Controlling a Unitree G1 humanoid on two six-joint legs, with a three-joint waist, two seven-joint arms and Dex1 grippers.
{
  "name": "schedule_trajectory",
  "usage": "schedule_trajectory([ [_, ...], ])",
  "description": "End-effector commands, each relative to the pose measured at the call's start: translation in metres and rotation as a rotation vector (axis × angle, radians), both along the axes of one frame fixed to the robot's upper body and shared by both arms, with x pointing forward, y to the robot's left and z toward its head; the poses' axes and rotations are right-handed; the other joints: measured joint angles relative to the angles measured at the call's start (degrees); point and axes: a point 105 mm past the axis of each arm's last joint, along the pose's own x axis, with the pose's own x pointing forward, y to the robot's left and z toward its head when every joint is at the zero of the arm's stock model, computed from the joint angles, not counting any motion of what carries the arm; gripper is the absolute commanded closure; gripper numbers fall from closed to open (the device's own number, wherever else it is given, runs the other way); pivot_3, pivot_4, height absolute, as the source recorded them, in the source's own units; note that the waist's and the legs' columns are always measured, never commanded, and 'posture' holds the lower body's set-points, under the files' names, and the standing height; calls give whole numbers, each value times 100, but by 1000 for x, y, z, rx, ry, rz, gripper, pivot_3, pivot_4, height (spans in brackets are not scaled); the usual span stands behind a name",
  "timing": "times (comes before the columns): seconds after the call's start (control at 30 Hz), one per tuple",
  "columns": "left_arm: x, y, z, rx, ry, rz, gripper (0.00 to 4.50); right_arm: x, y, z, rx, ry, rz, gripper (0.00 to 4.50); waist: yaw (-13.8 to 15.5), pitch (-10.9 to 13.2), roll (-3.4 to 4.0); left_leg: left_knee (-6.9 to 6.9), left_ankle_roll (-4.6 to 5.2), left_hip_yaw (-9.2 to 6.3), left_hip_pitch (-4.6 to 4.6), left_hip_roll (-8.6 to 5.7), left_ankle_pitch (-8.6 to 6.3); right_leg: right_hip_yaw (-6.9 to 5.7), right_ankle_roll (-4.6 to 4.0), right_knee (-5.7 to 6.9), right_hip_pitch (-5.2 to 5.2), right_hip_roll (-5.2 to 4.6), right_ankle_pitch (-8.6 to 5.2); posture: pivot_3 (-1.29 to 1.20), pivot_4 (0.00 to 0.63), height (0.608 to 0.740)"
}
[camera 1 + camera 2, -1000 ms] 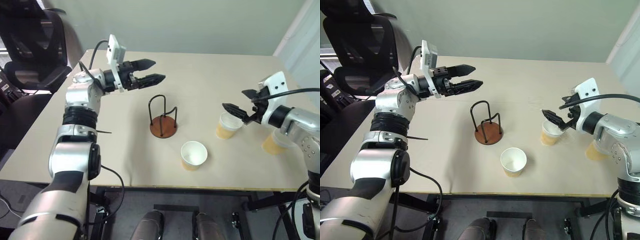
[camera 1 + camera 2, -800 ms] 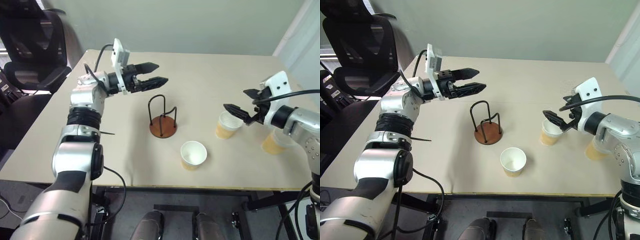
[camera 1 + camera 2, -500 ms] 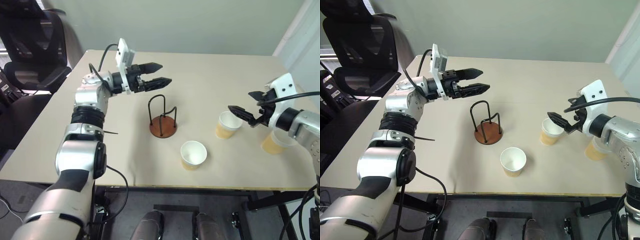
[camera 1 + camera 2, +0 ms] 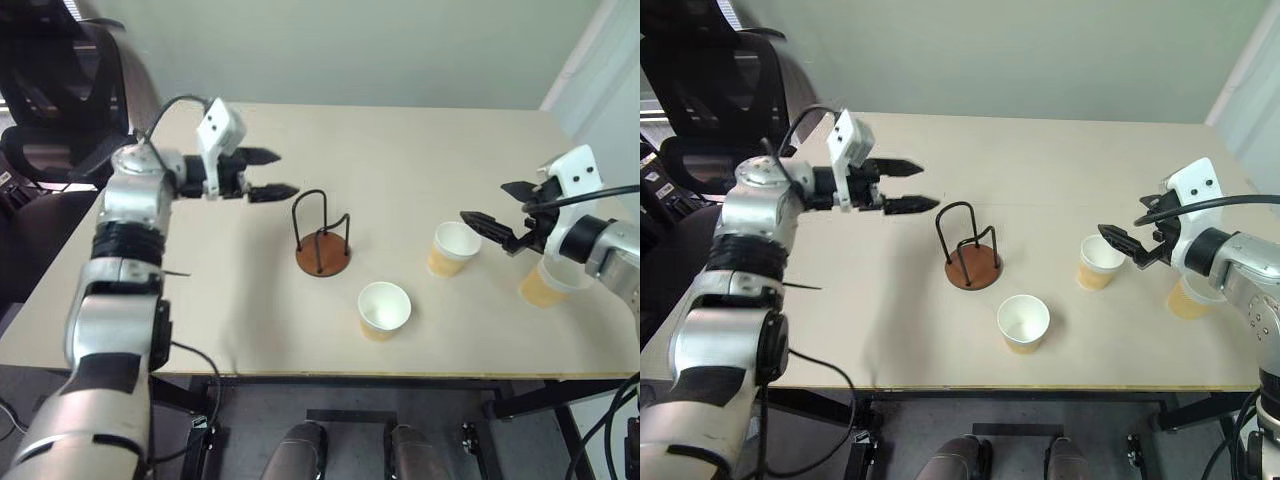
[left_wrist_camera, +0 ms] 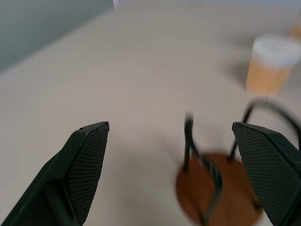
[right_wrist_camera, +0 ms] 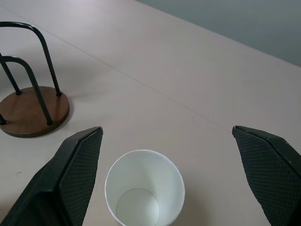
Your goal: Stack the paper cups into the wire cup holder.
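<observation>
Both grippers, left (image 4: 268,172) and right (image 4: 497,209), are spread wide, holding nothing. Three cups (image 4: 384,309) (image 4: 451,248) (image 4: 545,284) stand on the table (image 4: 400,150), right of the holder (image 4: 322,240). No writing is legible.

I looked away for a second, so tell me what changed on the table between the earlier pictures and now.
The left gripper drew back toward the robot's left, away from the wire cup holder, its jaws open and empty. The right gripper stayed open, poised by the nearest paper cup. The cups and holder did not move.
</observation>
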Motion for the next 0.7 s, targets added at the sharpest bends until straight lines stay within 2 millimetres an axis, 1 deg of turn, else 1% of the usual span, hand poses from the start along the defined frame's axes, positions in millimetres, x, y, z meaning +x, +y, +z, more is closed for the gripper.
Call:
schedule_trajectory([
  [0.03, -14, -1, 9, 21, -19, -37, 0, 1, 8, 13, -8, -52, 41, 21, -1, 0, 0, 1, 0, 0, 0, 0, 0, 0, 0, 1, 0, 0, 0, 0, 150, 740],
  [0.17, -18, -2, 2, 19, -10, -26, 0, 4, 11, 13, -10, -53, 54, 21, 53, 0, 0, 6, 2, -2, 0, -1, 4, -3, -38, 4, 6, -5, -18, 0, 150, 740],
  [0.23, -18, -3, -1, 13, -9, -14, 0, 4, 12, 14, -10, -55, 60, 21, 55, 0, -1, 8, 2, -2, 0, -2, 5, -3, -42, 4, 7, -6, -17, 0, 150, 740],
  [0.4, -10, -5, -13, -22, -25, 43, 0, 3, 12, 13, -11, -53, 63, 21, 45, 0, -1, 6, -5, -2, 6, -3, 11, 0, -44, 10, 7, -5, -15, 0, 150, 740],
  [0.57, 3, -10, -18, -93, -57, 105, 0, 2, 11, 12, -14, -49, 60, 21, 45, 0, -1, 7, -4, -2, 7, -2, 15, 1, -40, 12, 10, -6, -10, 0, 150, 740],
  [0.7, 7, -17, -24, -135, -42, 103, 0, 1, 11, 12, -17, -49, 58, 21, 43, 0, -1, 7, -4, -2, 10, -3, 16, 1, -24, 12, 11, -5, -1, 0, 150, 740],
])
